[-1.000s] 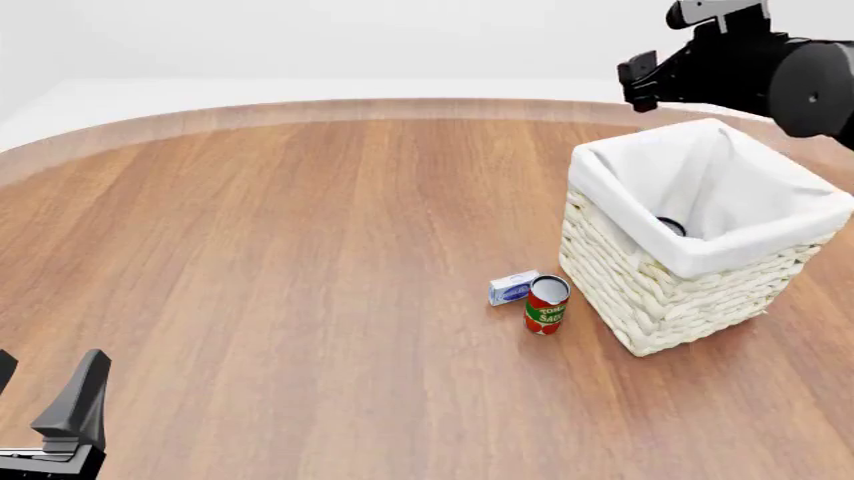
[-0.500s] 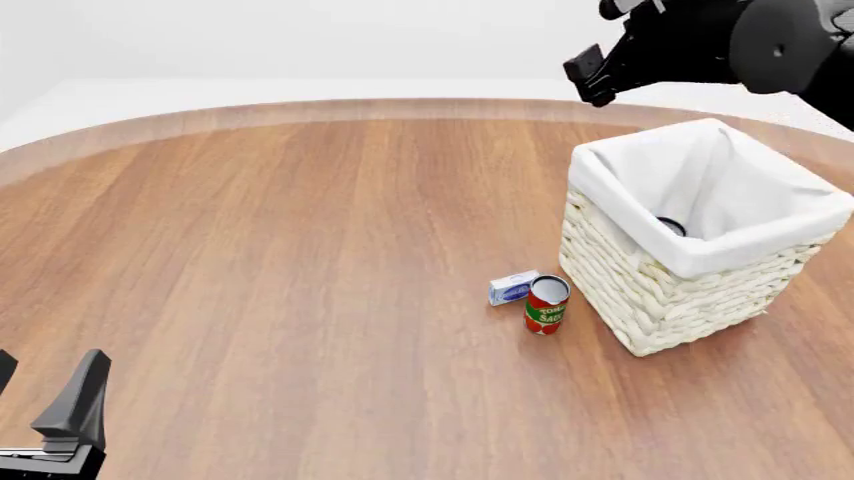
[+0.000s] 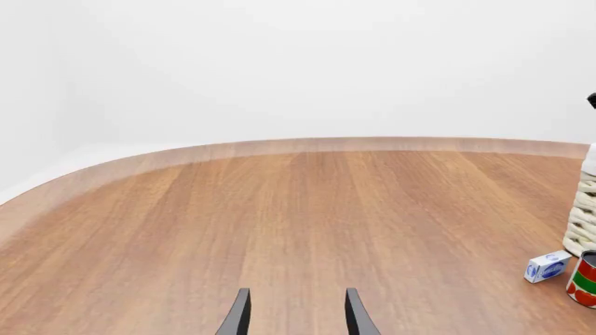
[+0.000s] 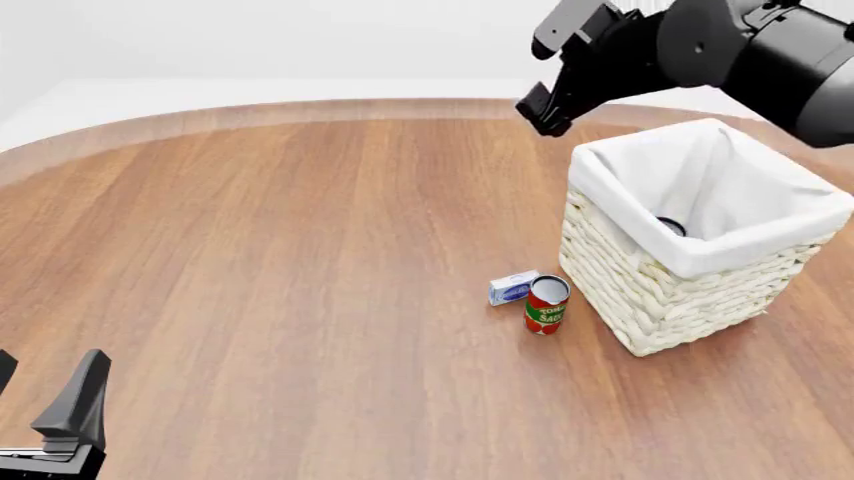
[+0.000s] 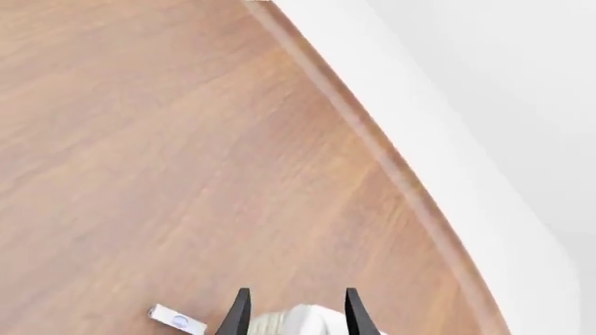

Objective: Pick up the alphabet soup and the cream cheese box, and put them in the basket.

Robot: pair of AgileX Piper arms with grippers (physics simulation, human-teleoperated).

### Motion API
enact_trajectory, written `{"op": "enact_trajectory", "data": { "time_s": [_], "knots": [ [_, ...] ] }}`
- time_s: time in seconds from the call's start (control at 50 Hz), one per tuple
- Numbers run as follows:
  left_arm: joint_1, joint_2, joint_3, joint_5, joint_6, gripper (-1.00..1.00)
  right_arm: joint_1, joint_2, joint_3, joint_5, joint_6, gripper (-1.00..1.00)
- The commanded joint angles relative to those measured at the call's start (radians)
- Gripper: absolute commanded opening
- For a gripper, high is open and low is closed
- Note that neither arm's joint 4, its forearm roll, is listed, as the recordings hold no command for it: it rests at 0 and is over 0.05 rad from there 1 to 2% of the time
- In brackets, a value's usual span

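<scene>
One square cream-white woven wicker basket [image 4: 694,240] with a white cloth liner is sitting on the round brown wooden surface [image 4: 294,260]. Inside the basket, only a dark rounded sliver is showing against the liner; whether that is the alphabet soup cannot be told.

Just beside the basket's near-left wall, one small cylindrical can with a red and green label [image 4: 546,305] is standing upright. One tiny flat white and light blue cream cheese box [image 4: 513,288] is lying against that can, on the side away from the basket.

Two arms are showing. The right pincer [image 4: 541,108] is hanging in the air beyond the basket's far-left corner, its fingers [image 5: 240,314] standing apart and holding nothing. The left pincer [image 3: 296,315] is sitting low, well apart from the basket, its fingers spread and empty.
</scene>
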Motion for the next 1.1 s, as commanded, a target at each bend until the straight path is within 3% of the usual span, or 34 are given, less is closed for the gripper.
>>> {"op": "enact_trajectory", "data": {
  "time_s": [0.02, 0.28, 0.56, 1.1],
  "knots": [
    [0.0, 0.0, 0.0, 0.0, 0.0, 1.0, 0.038, 0.028, -0.009, 0.058, -0.063, 1.0],
    [0.0, -0.003, 0.0, 0.003, 0.0, 1.0, 0.075, 0.045, -0.073, 0.142, -0.153, 1.0],
    [0.0, -0.002, 0.0, 0.003, 0.0, 1.0, 0.11, 0.05, 0.01, 0.147, -0.255, 1.0],
    [0.0, -0.002, 0.0, 0.003, 0.0, 1.0, 0.174, 0.106, -0.047, 0.277, -0.311, 1.0]
  ]
}}
